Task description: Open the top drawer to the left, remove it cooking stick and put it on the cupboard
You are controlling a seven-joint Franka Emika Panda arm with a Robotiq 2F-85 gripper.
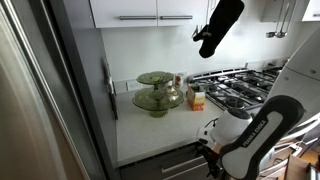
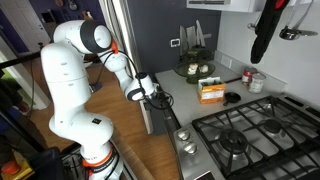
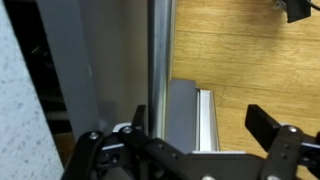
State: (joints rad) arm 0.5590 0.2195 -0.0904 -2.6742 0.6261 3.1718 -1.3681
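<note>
Cupboard [image 1: 140,130]: white worktop runs from frame centre toward 7 o'clock in an exterior view, dark front below its near edge. Robot arm [image 2: 75,70], white, fills the 9 o'clock side of an exterior view and reaches toward 3 o'clock to the worktop's edge; seen from the other side it enters at 4 o'clock [image 1: 255,135]. Gas hob [image 2: 245,135] at 5 o'clock, black grates, set into the worktop. White wall cabinets [image 1: 150,10] at 12 o'clock, silver bar handles. Top drawer [image 3: 185,115]: in the wrist view it is a long grey front just off centre toward 9 o'clock, its silver bar handle [image 3: 207,118] running along its 3 o'clock side, wood floor [image 3: 240,50] beyond. Cannot tell whether it is pulled out at all. Green tiered dish [image 1: 157,92] stands on the worktop at centre, well back from the edge. Black oven mitt [image 1: 218,25] hangs at 1 o'clock above the hob. Orange carton [image 1: 196,98] just beside the dish on its 3 o'clock side. Gripper [image 3: 197,122]: fingers [image 3: 268,125] stand wide apart with nothing between them, hanging over the drawer handle; whether they touch it is unclear. Cooking stick: not to be made out in any view.
</note>
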